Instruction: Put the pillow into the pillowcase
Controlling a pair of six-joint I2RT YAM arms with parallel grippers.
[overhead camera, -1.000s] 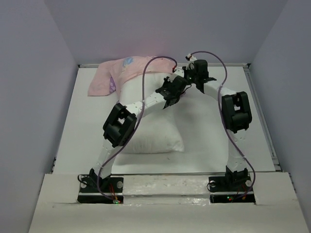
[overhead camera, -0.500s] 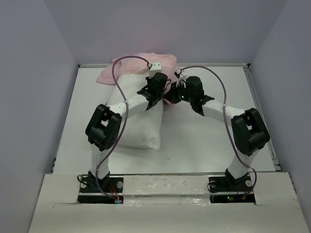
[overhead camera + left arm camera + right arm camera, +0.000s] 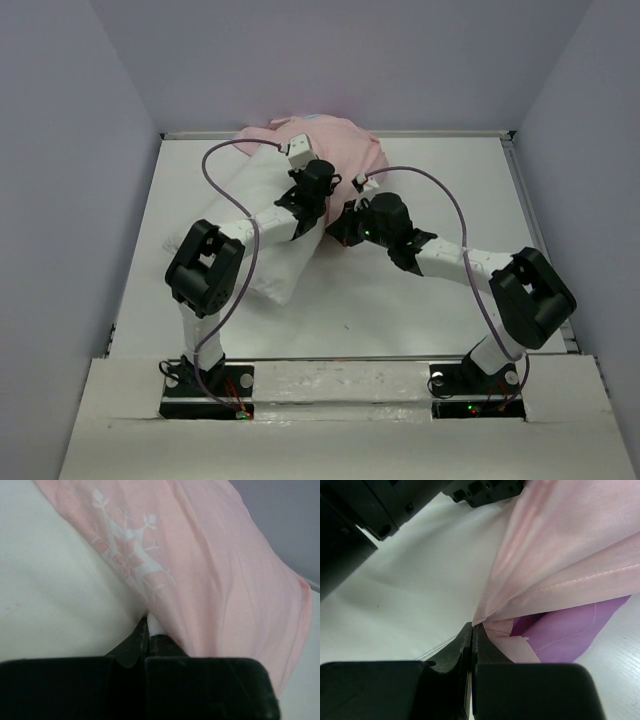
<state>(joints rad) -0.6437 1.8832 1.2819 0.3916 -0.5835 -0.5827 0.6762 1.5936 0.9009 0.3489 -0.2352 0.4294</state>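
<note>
Pink, limp pillowcase [image 3: 335,140] is seen over the soft pillow's [image 3: 265,255] far end on the table [image 3: 420,320]; its hem, judged the best hold, is pinched by left pincer [image 3: 148,626] and right pincer [image 3: 472,628].

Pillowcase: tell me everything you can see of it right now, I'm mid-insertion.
The pillowcase is thin, soft, wrinkled fabric. The side showing is pale pink with a white snowflake print, and a purple face peeks out at a stitched hem. It lies bunched at the far edge of the table, draped over the far end of the white pillow. The left gripper and right gripper are each shut on its edge.
</note>
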